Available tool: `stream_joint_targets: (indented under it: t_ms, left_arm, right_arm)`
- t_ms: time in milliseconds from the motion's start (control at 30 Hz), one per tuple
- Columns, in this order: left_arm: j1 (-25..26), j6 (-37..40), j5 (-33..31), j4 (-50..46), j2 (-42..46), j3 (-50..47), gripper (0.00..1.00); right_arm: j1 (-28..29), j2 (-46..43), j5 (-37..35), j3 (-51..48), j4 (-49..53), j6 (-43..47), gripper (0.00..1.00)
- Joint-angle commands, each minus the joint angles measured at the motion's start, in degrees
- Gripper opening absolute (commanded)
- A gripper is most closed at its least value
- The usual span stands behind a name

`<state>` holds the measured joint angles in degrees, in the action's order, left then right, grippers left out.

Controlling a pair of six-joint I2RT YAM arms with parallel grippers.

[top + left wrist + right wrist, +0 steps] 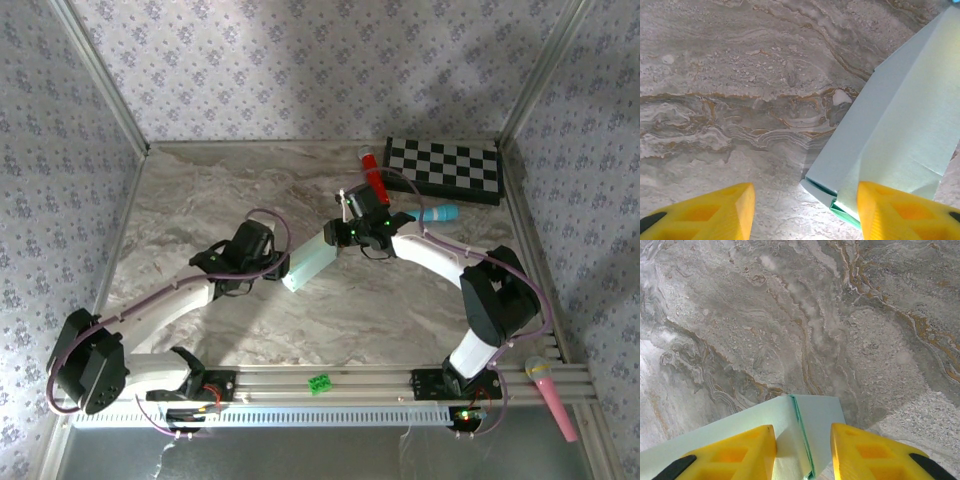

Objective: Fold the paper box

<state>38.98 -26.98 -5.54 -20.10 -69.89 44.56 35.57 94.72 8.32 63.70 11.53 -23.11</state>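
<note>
Box: the paper box (313,260) lies mid-table on the marble table (190,190), with its long axis running near-left to far-right and one gripper at each end. It looks like a raised, long box with side walls and end flaps.
Left gripper: the left gripper (805,205) has its yellow fingers spread wide and holds nothing. The near end of the box sits just inside its right-hand finger (905,212).
Right gripper: the right gripper (803,440) has its fingers apart, straddling the flap at the far end. The card runs under both fingers, so it appears released rather than pinched (contact with the card cannot be confirmed from the wrist view).
Step in hand (judgement): closing the end flaps of the already raised box. The box is not yet fully closed.
Method note: anchor one end first and work the other. With both ends free, the light card will probably skid on the smooth marble.
Grip note: close on a single layer at the flap, not across the whole width, which is wider than the gap between the right fingers.
Risk: thin card may buckle away from the scored line if it is pushed from the corner.
Clearance: the teal microphone (436,214) and the checkerboard (445,168) sit beyond the right gripper, apart from the box.
</note>
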Motion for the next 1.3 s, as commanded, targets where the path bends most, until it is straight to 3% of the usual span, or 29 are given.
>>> stream_joint_targets:
  t_ms: [0, 667, 1267]
  left_arm:
    - [-1.05, -2.56, 5.17, -0.23, 1.11, -2.3, 0.55]
    - [-1.42, 3.66, 4.22, 2.55, 2.78, -11.16, 0.54]
    - [-0.46, 4.08, 1.41, -2.51, 7.55, -3.29, 0.62]
  right_arm:
    - [0.49, 3.85, -2.43, -1.83, 9.23, 0.32, 0.36]
    - [2.36, 4.79, -5.61, -7.05, 4.48, -1.94, 0.3]
    - [2.78, 4.98, -6.51, -4.99, 5.96, -2.74, 0.32]
